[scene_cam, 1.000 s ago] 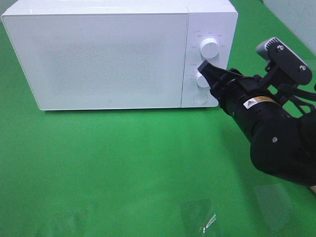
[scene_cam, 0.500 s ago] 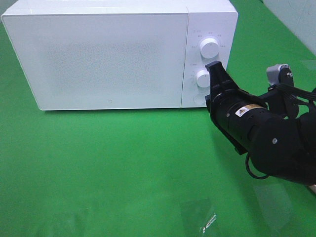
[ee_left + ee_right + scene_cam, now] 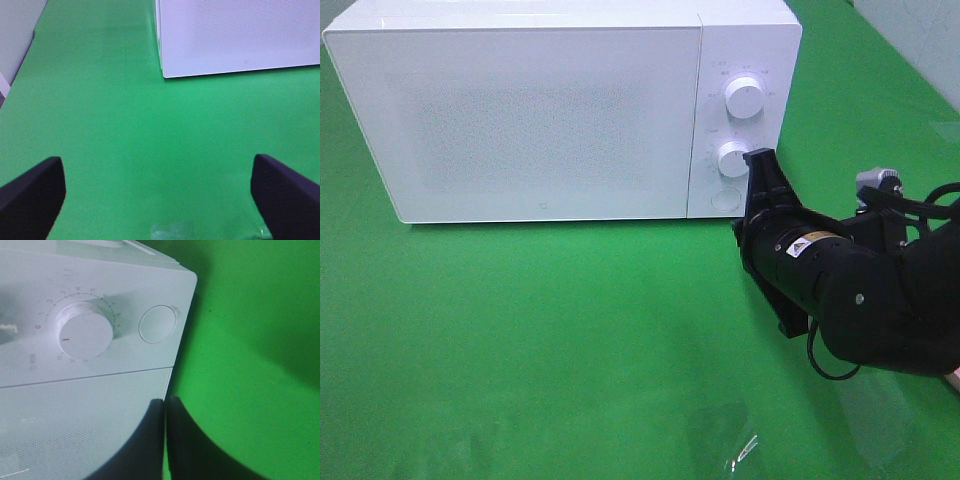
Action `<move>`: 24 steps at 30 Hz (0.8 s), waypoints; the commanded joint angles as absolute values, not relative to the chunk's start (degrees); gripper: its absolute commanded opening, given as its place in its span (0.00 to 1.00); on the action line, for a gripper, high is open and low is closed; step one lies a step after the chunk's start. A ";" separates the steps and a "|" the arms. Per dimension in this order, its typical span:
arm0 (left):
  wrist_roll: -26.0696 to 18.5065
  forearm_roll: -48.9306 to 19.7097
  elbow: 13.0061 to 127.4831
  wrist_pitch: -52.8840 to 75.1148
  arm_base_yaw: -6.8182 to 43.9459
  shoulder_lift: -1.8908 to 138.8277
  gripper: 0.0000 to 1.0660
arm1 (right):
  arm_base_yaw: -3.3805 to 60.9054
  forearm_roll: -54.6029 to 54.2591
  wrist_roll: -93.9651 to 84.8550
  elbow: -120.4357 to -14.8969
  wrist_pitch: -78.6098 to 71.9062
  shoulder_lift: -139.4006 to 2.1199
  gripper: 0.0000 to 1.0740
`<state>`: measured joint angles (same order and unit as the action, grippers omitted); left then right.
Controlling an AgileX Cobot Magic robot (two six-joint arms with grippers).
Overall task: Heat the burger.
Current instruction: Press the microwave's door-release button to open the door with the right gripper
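The burger is out of view. The white microwave (image 3: 540, 110) stands at the back with its door closed. My right gripper (image 3: 758, 160) is shut and empty, its tips below the lower knob (image 3: 731, 158) and the round button (image 3: 724, 200), by the panel's bottom edge; I cannot tell if it touches the panel. In the right wrist view the shut gripper (image 3: 165, 402) points at the seam between door and panel, near the knob (image 3: 84, 335) and button (image 3: 156, 324). My left gripper (image 3: 156, 162) is open and empty over the green cloth, in front of the microwave's left corner (image 3: 165, 75).
An upper knob (image 3: 744, 97) sits above the lower one. A scrap of clear plastic (image 3: 745, 447) lies on the green cloth near the front edge. A pale wall (image 3: 920, 30) stands at the back right.
My right gripper has come off the lower knob, rolled its wrist and dropped down. The microwave has not moved.
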<state>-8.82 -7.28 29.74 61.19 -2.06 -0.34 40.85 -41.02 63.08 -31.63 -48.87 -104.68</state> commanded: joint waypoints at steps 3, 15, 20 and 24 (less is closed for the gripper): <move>-8.37 -7.79 29.62 61.36 -2.23 -1.66 0.87 | 38.85 -33.12 71.85 -31.91 -53.34 -107.49 0.00; -8.37 -7.79 29.62 61.36 -2.23 -1.26 0.87 | 33.00 -26.07 79.53 -35.12 -54.83 -112.07 0.00; -8.37 -7.79 29.62 61.36 -2.23 -1.26 0.87 | 31.17 -25.32 80.67 -37.64 -54.89 -114.48 0.00; -8.37 -7.79 29.62 61.36 -2.23 -1.26 0.87 | 31.11 -24.18 83.77 -39.36 -55.12 -116.48 0.00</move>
